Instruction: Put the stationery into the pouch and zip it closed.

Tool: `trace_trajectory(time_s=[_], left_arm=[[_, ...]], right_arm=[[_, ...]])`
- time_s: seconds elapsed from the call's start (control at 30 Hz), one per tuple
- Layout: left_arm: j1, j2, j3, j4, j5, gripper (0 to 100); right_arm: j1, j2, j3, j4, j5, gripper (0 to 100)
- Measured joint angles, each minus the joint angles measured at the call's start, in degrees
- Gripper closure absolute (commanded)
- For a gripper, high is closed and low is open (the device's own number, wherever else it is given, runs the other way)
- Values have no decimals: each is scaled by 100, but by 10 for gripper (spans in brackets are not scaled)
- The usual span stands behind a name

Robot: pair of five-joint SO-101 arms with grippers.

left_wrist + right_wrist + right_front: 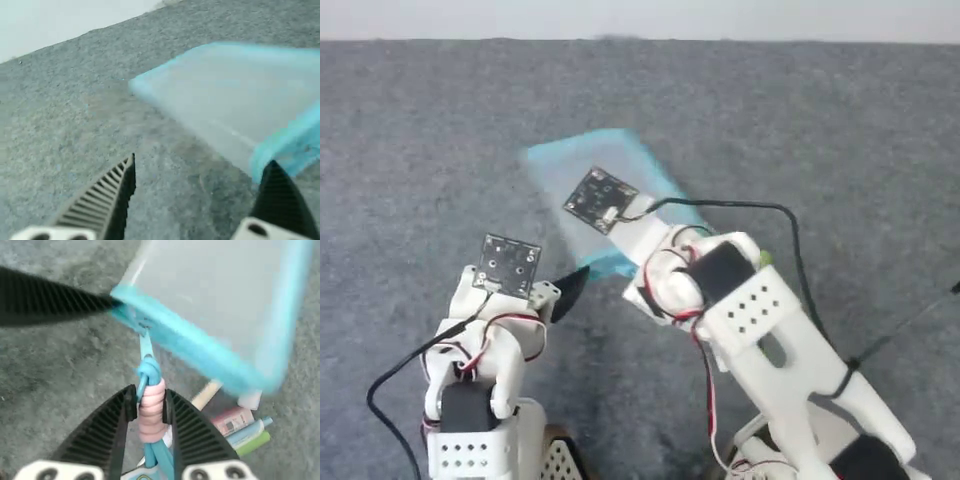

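With the loose stationery of coloured pens and tubes (235, 422) lying outside on the grey felt worktop (800, 120), the zip probably needs opening first. The pull should run straight along the blue zip edge rather than upward, with the corner pinned so the bag cannot drag. The translucent blue-trimmed plastic pouch (620, 158) sits at eleven o'clock from the high view's centre. The right hand (149, 395) is clenched on the pink beaded zip pull (151, 407). The left hand (201, 161), at seven o'clock of the pouch, is spread wide and grasps nothing, one fingertip (102, 302) seemingly touching the pouch's corner.
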Motion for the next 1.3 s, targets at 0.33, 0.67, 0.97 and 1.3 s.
trace_trajectory(time_s=[0.33, 0.67, 0.97, 1.3], left_arm=[[-220, 44, 0, -18, -35, 640], [879, -44, -273, 756, -18, 594], [1081, -35, -229, 440, 53, 596], [774, -44, -88, 88, 193, 596]], right_arm=[[185, -941, 448, 62, 18, 993], [185, -246, 70, -123, -281, 993], [-273, 26, -686, 360, -387, 993], [-721, 18, -703, 598, -387, 993]])
